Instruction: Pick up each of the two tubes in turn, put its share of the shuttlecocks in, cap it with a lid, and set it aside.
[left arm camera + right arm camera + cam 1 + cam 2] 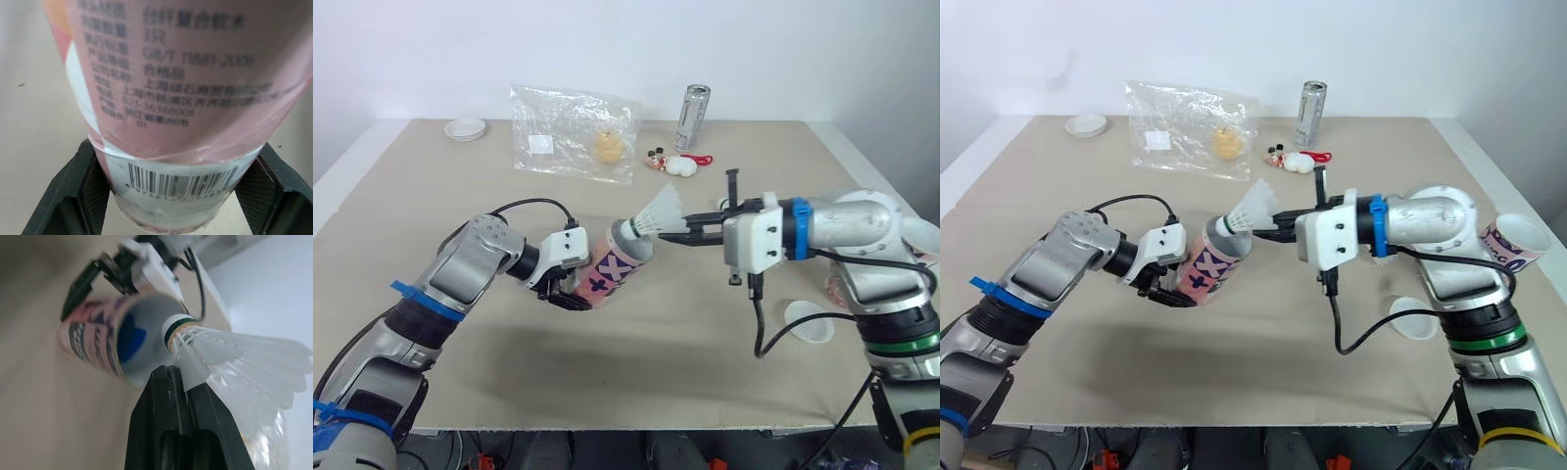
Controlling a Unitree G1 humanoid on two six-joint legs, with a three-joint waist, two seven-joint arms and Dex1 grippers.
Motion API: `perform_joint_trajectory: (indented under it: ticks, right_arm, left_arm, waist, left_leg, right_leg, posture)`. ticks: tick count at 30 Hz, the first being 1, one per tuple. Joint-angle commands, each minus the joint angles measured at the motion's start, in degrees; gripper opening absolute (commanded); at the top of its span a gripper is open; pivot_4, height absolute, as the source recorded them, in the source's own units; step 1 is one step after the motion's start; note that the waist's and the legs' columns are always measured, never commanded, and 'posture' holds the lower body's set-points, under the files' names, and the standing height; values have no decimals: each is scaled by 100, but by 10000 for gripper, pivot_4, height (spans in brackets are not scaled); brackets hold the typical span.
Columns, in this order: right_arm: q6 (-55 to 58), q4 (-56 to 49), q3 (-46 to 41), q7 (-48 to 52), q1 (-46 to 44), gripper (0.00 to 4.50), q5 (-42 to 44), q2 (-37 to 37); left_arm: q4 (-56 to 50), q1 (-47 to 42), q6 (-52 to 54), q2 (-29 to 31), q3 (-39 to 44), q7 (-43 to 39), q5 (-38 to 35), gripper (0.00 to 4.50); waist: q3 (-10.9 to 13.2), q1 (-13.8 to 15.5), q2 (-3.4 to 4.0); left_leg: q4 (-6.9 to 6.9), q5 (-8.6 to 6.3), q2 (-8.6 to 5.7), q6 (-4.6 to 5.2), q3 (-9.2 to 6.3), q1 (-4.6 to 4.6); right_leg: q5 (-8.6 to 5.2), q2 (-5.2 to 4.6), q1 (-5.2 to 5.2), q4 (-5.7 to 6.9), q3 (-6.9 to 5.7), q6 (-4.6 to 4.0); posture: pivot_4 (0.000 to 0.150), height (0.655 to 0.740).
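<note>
We are loading the first tube. Our left gripper (566, 292) is clamping the base of the pink cardboard tube with purple crosses (619, 264). It is holding the tube off the beige table (431, 215) and tilting its open mouth toward our right arm. Our right gripper (668, 233) is pinching the white feathered shuttlecock (662, 210) low on its skirt. The green-banded cork is sitting right at the tube's mouth, pointing in. We are judging it not yet inside.

The next move is calling for us to line the cork up with the tube's axis and push along it. We should be letting go only once the skirt is passing the rim, because the feathers are looking wide enough to snag there. The left arm needs to be keeping the tube steady meanwhile.

Inside the tube, the right wrist view is showing a grey wall and a blue patch deeper down. We cannot tell whether a shuttlecock is already in there. The second pink tube (1513, 240) is standing well to the right of the held tube, its contents hidden. A round white plastic lid (808, 321) is lying right of the tube and nearer us, and another white lid (466, 128) far beyond it to the left. Beyond the tube, a clear plastic bag (570, 132) is holding something yellowish, and a silver can (693, 116) is standing upright.
</note>
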Motion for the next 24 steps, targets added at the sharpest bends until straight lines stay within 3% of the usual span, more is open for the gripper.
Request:
perform_joint_trajectory:
  ticks: [1,3,6,8,9,11,14,18,24]
  right_arm:
    - [-98,-208,61,117,-243,97,-84,-14]
    - [-111,-172,120,151,-276,97,-125,17]
    - [-37,-133,125,184,-350,9131,-26,77]
    - [49,-113,62,189,-390,19655,72,80]
    - [318,-149,-70,143,-359,19655,292,85]
    - [661,-204,-308,80,-207,30864,509,-35]
    - [1454,-381,-698,-243,66,43057,949,-66]
    - [3622,-365,-1869,-1491,1091,44140,1683,-134]
    - [5216,-687,-3220,-3139,2221,44140,2404,468]
  left_arm:
    - [39,-20,84,1,-73,212,190,30225]
    - [33,-7,92,0,-68,234,193,30225]
    - [19,1,109,-6,-63,246,178,30225]
    - [24,1,106,-3,-64,248,177,30225]
    - [43,-3,95,-7,-65,252,181,30225]
    - [84,-16,70,-19,-67,263,187,30225]
    - [103,-26,56,-34,-68,266,189,30225]
    - [118,-22,2,-57,-91,264,195,30225]
    - [46,22,-5,-69,-113,268,171,30225]
  waist:
    - [0,4,0]
    - [0,4,0]
    - [0,3,0]
    - [0,3,0]
    - [0,4,0]
    - [0,7,0]
    - [0,18,-1]
    - [-3,64,-10]
    - [-5,70,-3]
  left_leg:
    - [0,0,0,0,-1,-2]
    - [0,0,-1,0,0,-4]
    - [0,0,0,0,-1,-3]
    - [0,0,0,0,-1,-3]
    - [0,1,0,0,-2,-3]
    - [1,1,0,1,-2,-3]
    - [1,1,-1,1,-3,-4]
    - [0,3,0,5,-9,-5]
    - [-1,4,-2,7,0,-7]
  right_leg:
    - [-1,0,0,0,0,0]
    - [-1,-1,-2,0,0,1]
    - [0,0,-2,0,-1,0]
    - [0,0,-2,1,-1,0]
    - [0,0,-2,1,-1,0]
    - [1,0,-1,1,0,0]
    - [0,-1,0,0,-1,0]
    - [-1,-1,4,2,-5,-1]
    - [-1,-1,-3,5,3,0]
  posture:
    - [1500,7400]
    - [1500,7400]
    - [1500,7400]
    - [1500,7400]
    - [1500,7400]
    - [1500,7400]
    - [1500,7400]
    - [1500,7400]
    - [1500,7400]
